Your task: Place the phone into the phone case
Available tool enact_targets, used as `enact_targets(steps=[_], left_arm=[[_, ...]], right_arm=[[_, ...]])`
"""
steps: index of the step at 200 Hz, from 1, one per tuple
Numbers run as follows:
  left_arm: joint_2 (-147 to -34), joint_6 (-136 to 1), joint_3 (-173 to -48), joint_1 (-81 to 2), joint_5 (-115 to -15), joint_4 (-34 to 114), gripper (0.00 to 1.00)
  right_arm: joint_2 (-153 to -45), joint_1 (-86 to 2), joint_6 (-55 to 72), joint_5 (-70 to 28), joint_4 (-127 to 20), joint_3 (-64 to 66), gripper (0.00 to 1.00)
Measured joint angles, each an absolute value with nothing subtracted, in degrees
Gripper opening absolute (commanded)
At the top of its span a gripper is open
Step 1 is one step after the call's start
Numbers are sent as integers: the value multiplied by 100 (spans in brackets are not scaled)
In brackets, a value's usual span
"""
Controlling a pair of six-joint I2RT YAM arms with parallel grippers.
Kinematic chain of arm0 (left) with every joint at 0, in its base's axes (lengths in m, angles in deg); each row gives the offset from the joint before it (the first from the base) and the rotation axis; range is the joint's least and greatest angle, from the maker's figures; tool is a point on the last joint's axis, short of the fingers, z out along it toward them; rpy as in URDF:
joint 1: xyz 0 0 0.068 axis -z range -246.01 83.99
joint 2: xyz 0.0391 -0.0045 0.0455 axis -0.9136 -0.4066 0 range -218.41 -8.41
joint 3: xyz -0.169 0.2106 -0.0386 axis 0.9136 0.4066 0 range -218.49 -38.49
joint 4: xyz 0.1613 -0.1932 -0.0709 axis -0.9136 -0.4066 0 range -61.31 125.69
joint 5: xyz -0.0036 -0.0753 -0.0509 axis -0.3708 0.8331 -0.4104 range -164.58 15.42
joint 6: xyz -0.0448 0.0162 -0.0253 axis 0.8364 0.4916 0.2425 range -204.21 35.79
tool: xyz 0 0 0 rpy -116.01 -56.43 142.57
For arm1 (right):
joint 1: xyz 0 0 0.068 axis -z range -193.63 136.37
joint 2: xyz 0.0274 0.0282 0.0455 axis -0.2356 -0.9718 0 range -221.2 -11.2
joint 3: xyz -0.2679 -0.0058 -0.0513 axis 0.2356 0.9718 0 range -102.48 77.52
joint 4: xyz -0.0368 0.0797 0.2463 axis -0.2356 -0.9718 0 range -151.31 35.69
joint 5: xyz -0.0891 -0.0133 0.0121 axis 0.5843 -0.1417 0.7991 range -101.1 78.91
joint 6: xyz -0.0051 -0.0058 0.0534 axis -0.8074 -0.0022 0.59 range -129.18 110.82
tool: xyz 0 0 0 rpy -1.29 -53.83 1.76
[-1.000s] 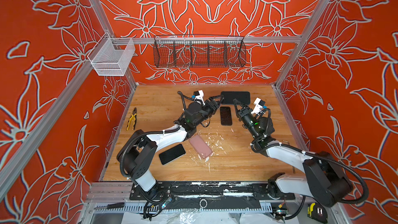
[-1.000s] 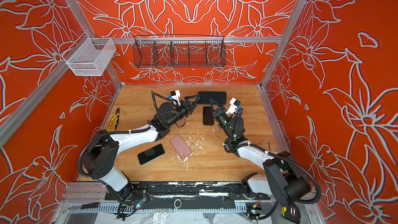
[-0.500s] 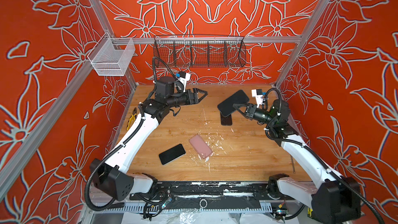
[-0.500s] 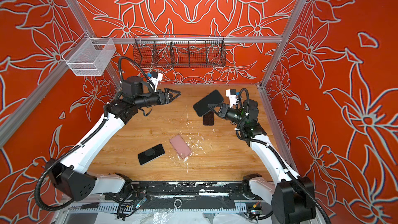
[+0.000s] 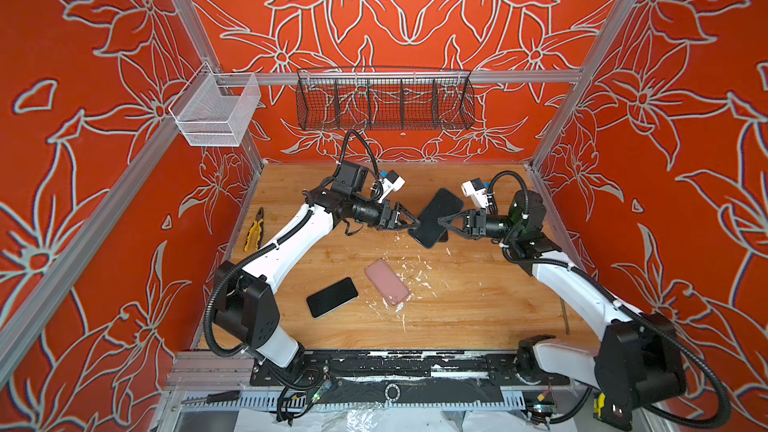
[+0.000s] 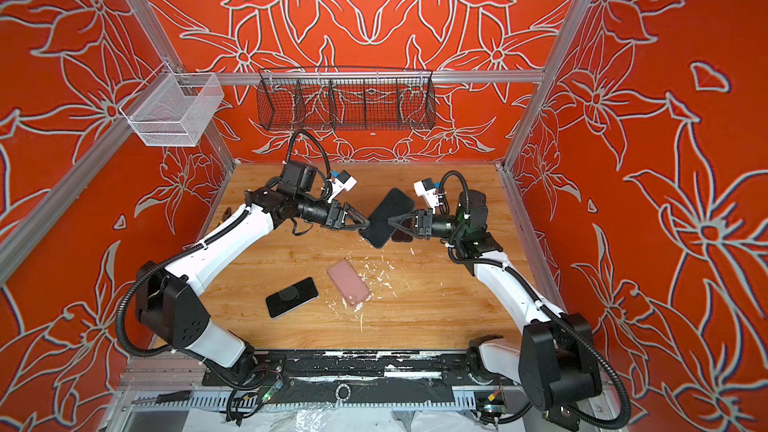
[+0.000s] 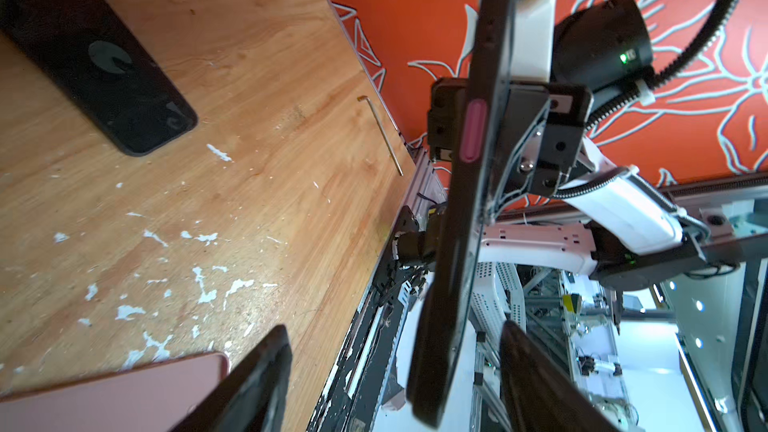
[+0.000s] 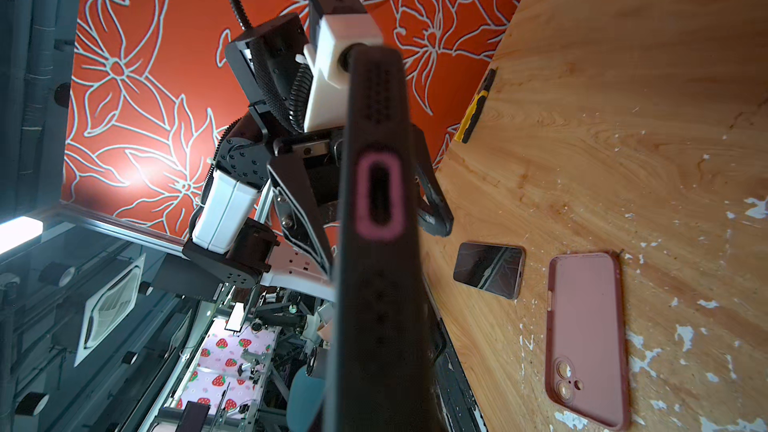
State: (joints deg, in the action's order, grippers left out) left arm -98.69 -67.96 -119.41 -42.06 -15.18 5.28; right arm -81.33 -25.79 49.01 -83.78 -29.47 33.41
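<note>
Wooden table, your right gripper pinching the black phone case aloft mid-table, your left gripper standing spread-fingered astride its edge — a gap both wrist views are showing — black phone lying flat near the front.

Orange-red walls painted with large white flower outlines closed me in on the far side, the left and the right. Silver aluminium posts ran up the far corners, and a silver aluminium rail crossed the far wall. From it hung a long black wire basket with dividers. A smaller white mesh basket hung at the far left corner. Under me lay a light wooden tabletop, flecked with white near the middle. Outside the walls, a bright white ceiling light panel glowed.
</note>
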Motion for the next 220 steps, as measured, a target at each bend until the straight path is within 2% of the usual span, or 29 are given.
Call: enact_targets(steps=[23,37,93,117,137,140,153,159,187,220], left_arm=[[-9869,-6611,-11836,-4130,-1354,976,52],[-9884,-6444,-11784,-4126,-1295,1229,47],[-10166,-6051,-11815,-4043,-1125,1789,10],[-10166,-5975,-11817,-4047,-1009,1856,0],[-10157,-5863,-11743,-4051,-989,2014,0],[-10157,-5835,-11718,-4051,-989,2051,0],[-10138,-5708,-11614,-4051,-1000,2237,0],[-10124,-5636,-11561,-4049,-1022,2344,0],[-9967,-5262,-11207,-4003,-1516,2689,0],[-9580,-4698,-10628,-4113,-2550,3000,0]], right_arm=[[-8216,-2660,4936,-8435,-2873,3345,0],[-8256,-2691,4938,-8472,-2832,3345,0],[-8356,-2724,4943,-8505,-2757,3358,0],[-8385,-2713,4910,-8551,-2659,3378,0],[-8400,-2706,4910,-8553,-2609,3378,0],[-8402,-2702,4908,-8553,-2609,3378,3],[-8415,-2678,4903,-8553,-2628,3378,28],[-8415,-2651,4899,-8505,-2670,3380,35],[-8341,-2487,4652,-8186,-3094,3378,48],[-7851,-2168,3675,-7353,-4882,3168,55]])
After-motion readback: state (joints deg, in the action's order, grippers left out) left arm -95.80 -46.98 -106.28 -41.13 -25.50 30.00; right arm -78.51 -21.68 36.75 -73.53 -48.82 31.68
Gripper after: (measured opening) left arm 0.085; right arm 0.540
